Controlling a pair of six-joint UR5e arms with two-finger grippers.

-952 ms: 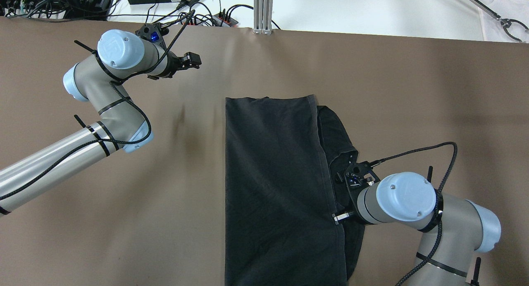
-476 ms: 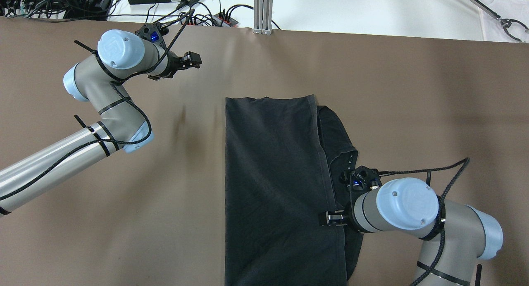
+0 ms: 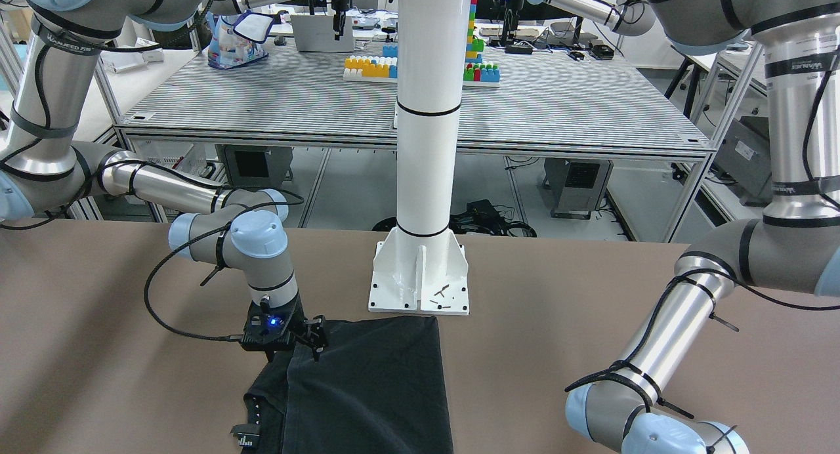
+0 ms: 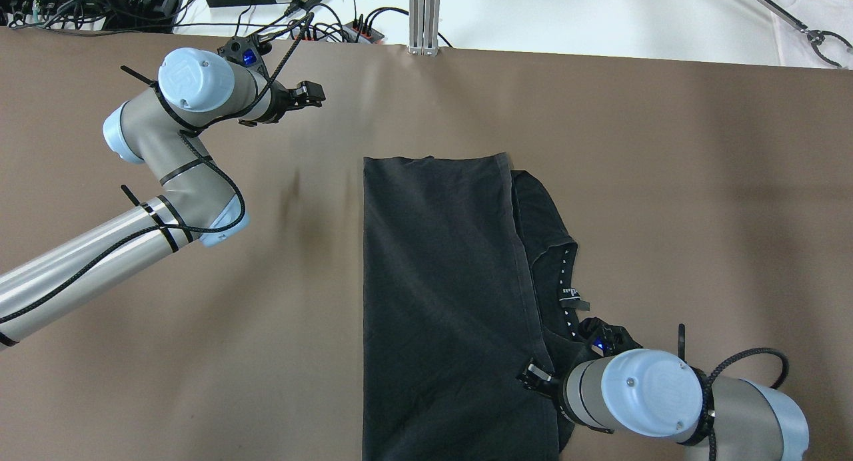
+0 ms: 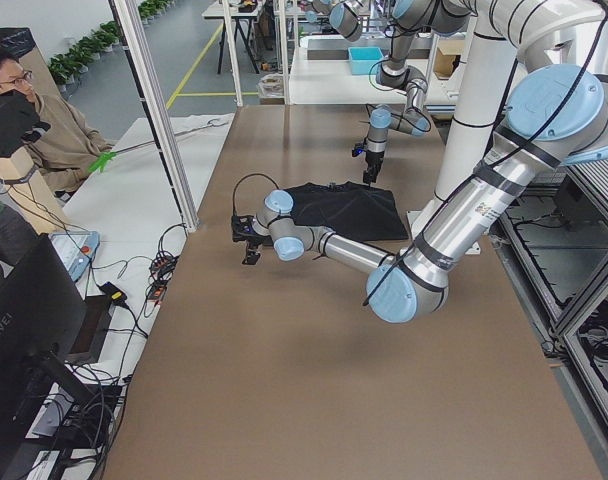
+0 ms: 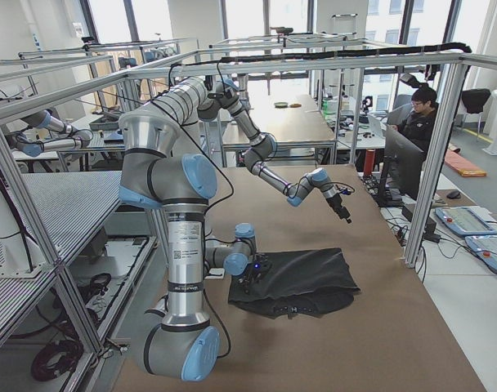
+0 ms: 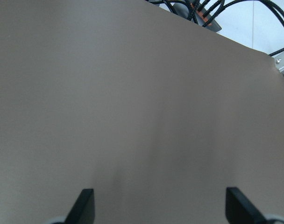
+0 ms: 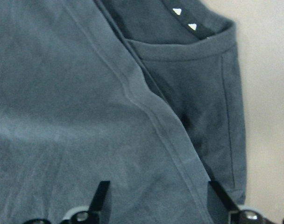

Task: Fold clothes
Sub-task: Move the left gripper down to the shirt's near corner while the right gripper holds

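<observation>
The clothes, one black garment, lie flat on the brown table, folded lengthwise, with a second layer and the collar showing along the right side. White print marks the collar and a small label. My right gripper hovers open just over the garment's seamed fold edge, near the pillar end; nothing is between its fingers. My left gripper is open over bare table, far from the garment, at the back left.
A white pillar stands on a bolted base right behind the garment's near edge. An aluminium post and cables line the table's far edge. A person sits beyond the table's left end.
My right gripper has slid along the garment's fold edge toward the robot's side of the table, uncovering the collar label. The left arm has hardly moved.
</observation>
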